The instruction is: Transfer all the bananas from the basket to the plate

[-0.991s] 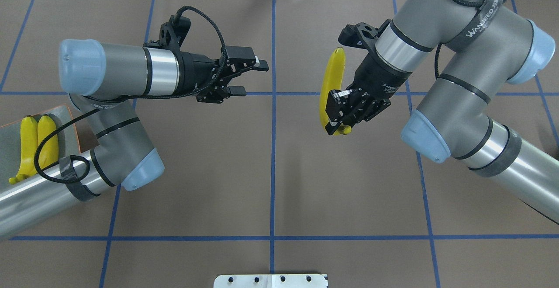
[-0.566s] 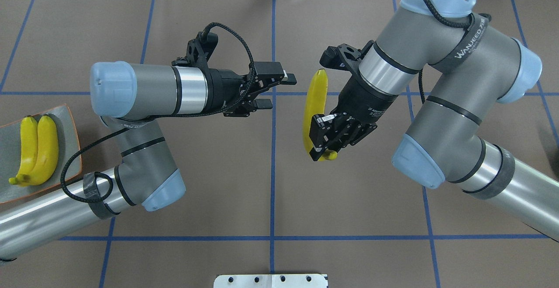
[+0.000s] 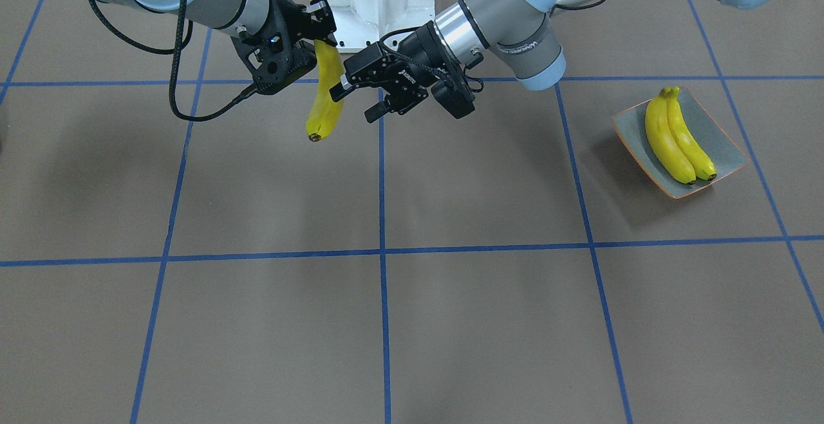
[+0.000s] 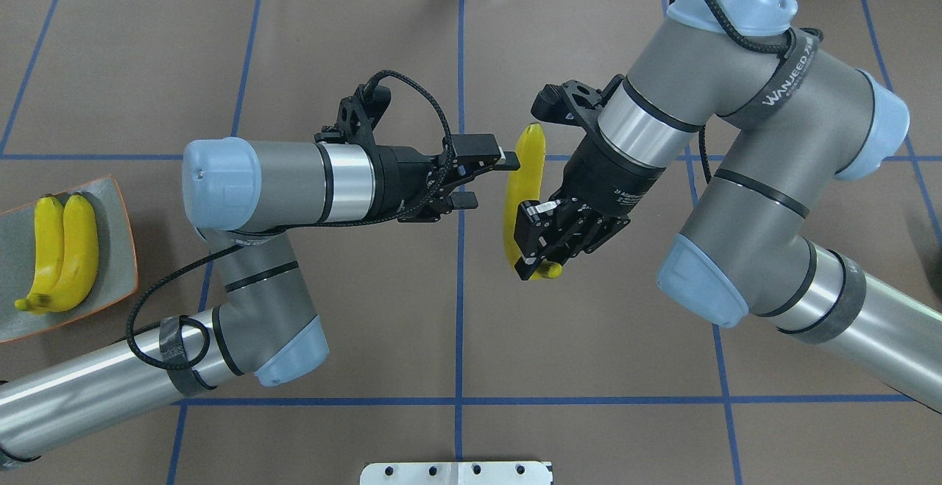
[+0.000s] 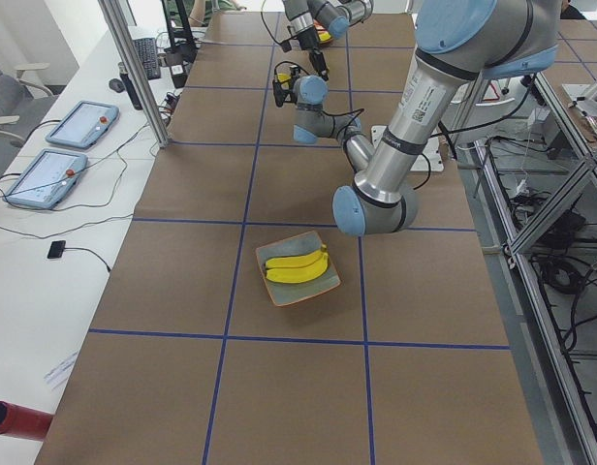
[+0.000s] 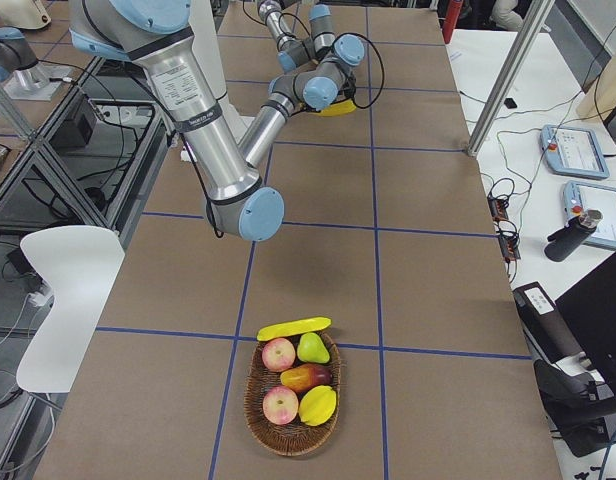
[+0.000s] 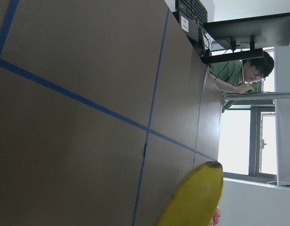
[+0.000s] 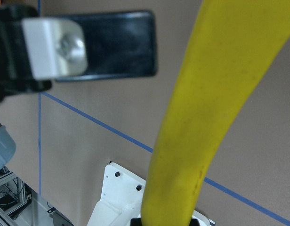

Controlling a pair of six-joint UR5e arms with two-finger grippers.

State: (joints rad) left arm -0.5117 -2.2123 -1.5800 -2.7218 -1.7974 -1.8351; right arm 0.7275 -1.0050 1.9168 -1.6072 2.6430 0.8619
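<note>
My right gripper [image 4: 537, 249] is shut on the stem end of a yellow banana [image 4: 524, 183] and holds it above the table's middle; it also shows in the front view [image 3: 324, 92]. My left gripper [image 4: 489, 179] is open, and its upper fingertip sits right beside the banana's upper half. The right wrist view shows the banana [image 8: 201, 117] with a left finger [image 8: 107, 44] next to it. Two bananas [image 4: 62, 249] lie side by side on the grey-green plate [image 4: 114, 209] at the far left. A fourth banana [image 6: 293, 328] lies on the basket's [image 6: 250, 395] far rim.
The wicker basket holds apples, a pear and other fruit and shows fully only in the right side view, at the table's right end. A white mount plate [image 4: 456, 472] sits at the near edge. Blue tape lines cross the brown table.
Both arms have moved toward the table's centre. The right gripper has carried the banana left, and the open left gripper has come right until it is beside it.
</note>
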